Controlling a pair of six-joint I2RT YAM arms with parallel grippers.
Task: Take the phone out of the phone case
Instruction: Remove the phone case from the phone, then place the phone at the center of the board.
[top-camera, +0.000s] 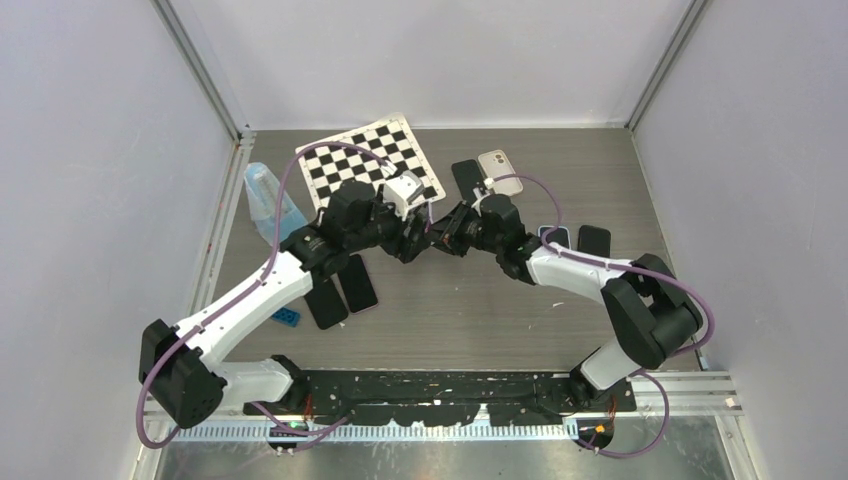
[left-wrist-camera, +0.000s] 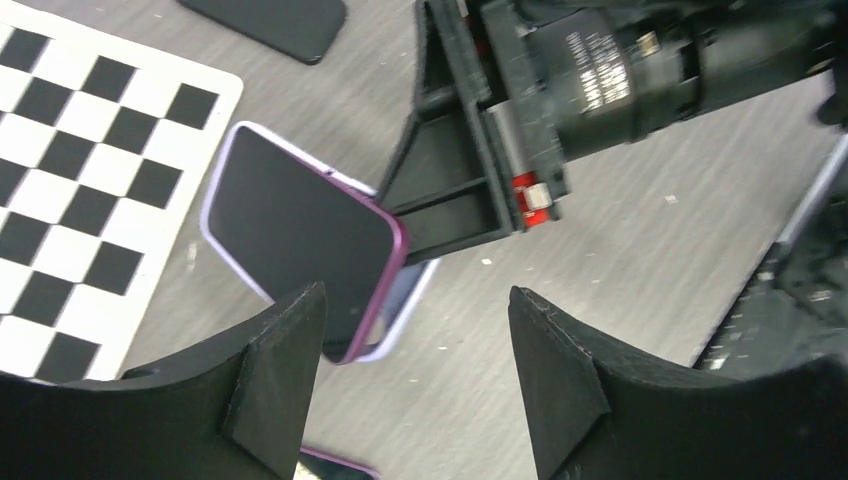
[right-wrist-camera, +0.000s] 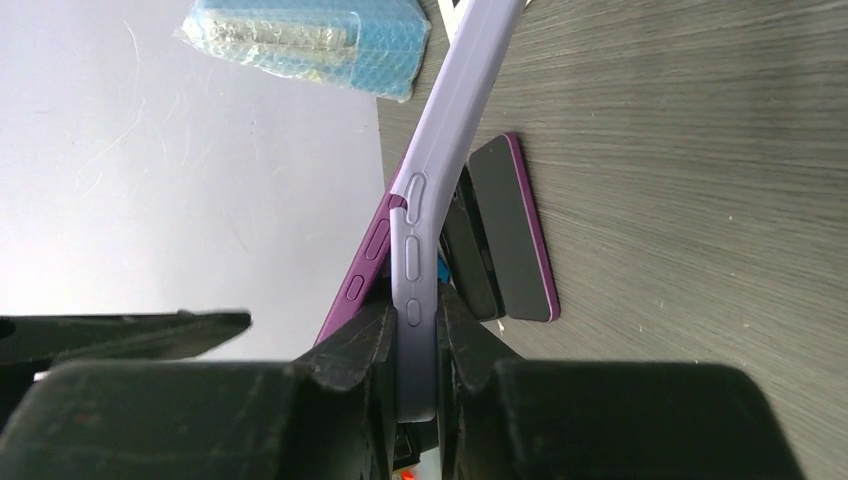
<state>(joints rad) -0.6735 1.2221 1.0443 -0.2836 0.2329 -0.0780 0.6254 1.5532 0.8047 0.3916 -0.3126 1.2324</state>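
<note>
The right gripper (right-wrist-camera: 412, 345) clamps the lilac phone case (right-wrist-camera: 450, 150) at mid-frame, with the purple phone (left-wrist-camera: 300, 230) partly out. The left gripper (left-wrist-camera: 415, 330) stands open at the phone's corner. If it closes off-centre, the phone may slip and fall.

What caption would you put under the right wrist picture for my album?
Right end effector pinching the lilac case edge while the purple phone peeks out beside it.

The phone case (right-wrist-camera: 447, 140) is cut off by the right wrist view's top edge.
</note>
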